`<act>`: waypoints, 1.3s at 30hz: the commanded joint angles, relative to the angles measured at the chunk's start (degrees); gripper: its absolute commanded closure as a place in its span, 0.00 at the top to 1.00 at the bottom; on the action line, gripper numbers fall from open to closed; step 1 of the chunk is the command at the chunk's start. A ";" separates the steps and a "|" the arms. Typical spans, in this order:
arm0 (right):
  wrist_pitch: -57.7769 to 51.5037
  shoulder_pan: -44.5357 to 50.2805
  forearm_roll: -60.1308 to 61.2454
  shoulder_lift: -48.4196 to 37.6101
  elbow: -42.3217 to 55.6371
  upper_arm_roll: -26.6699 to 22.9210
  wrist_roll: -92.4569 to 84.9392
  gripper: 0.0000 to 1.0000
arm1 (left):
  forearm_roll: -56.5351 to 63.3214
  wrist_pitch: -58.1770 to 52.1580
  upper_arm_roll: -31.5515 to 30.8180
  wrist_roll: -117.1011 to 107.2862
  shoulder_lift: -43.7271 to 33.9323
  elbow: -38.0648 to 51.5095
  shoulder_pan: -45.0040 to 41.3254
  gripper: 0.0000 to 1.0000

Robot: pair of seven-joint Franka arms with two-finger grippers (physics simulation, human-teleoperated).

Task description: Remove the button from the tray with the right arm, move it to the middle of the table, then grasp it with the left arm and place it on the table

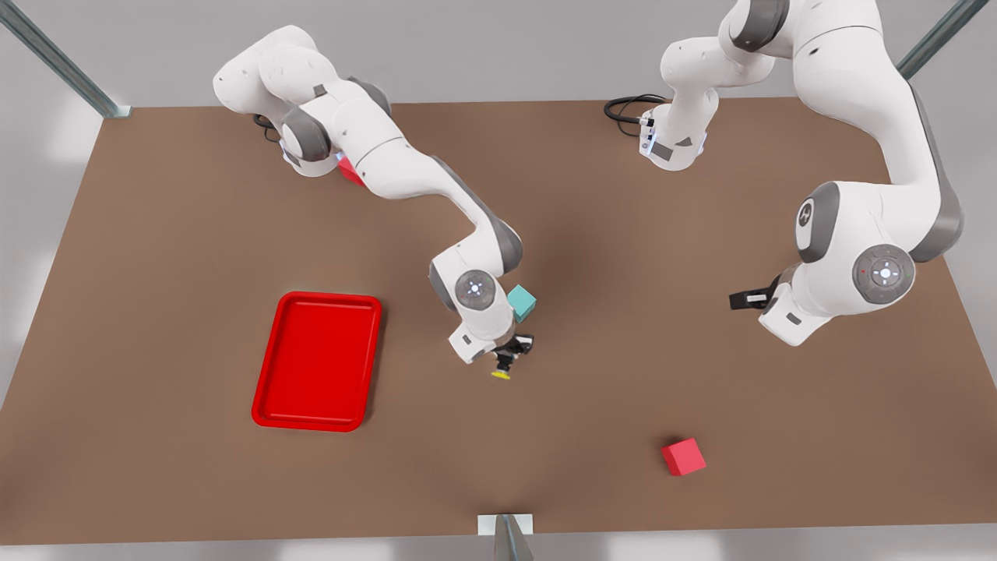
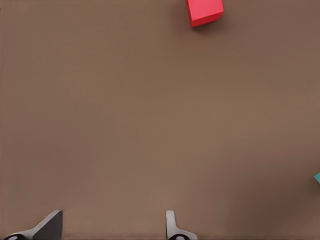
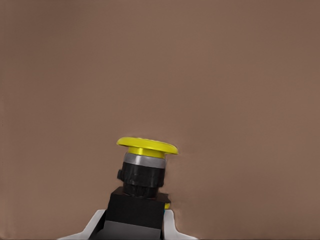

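Note:
My right gripper (image 1: 510, 351) is near the table's middle, shut on the black body of the button (image 1: 501, 372), whose yellow cap points toward the table's front edge. In the right wrist view the button (image 3: 144, 172) sticks out from between the fingers (image 3: 170, 222) above bare tabletop. The red tray (image 1: 331, 297) lies empty on the front view's left, apart from the gripper. My left gripper (image 1: 748, 299) waits on the front view's right. Its fingers (image 2: 172, 227) stand wide apart over the brown table (image 1: 623, 234), with nothing between them.
A teal cube (image 1: 522, 302) sits right behind the right wrist. A red cube (image 1: 683, 456) lies near the front edge on the front view's right, also seen as a red cube (image 2: 204, 11) in the left wrist view. Another red object (image 1: 350, 171) peeks out behind the right arm.

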 commanded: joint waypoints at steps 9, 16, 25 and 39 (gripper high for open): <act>10.21 -5.73 1.86 0.66 4.58 8.77 19.91 1.00 | 0.72 0.10 -0.39 -0.26 0.52 0.05 -0.62 1.00; -18.61 -43.85 -17.65 -44.78 -39.19 18.80 -33.76 1.00 | -4.73 10.21 -4.34 -0.96 5.43 5.41 -17.84 1.00; -31.46 -52.58 -20.02 -51.65 -29.97 13.17 -46.28 1.00 | -1.74 23.83 -2.67 -7.20 21.70 8.75 -23.99 1.00; -31.64 -46.69 -25.21 -46.46 -24.87 14.66 -45.93 1.00 | 5.11 27.44 -3.20 7.74 27.23 4.71 -28.48 1.00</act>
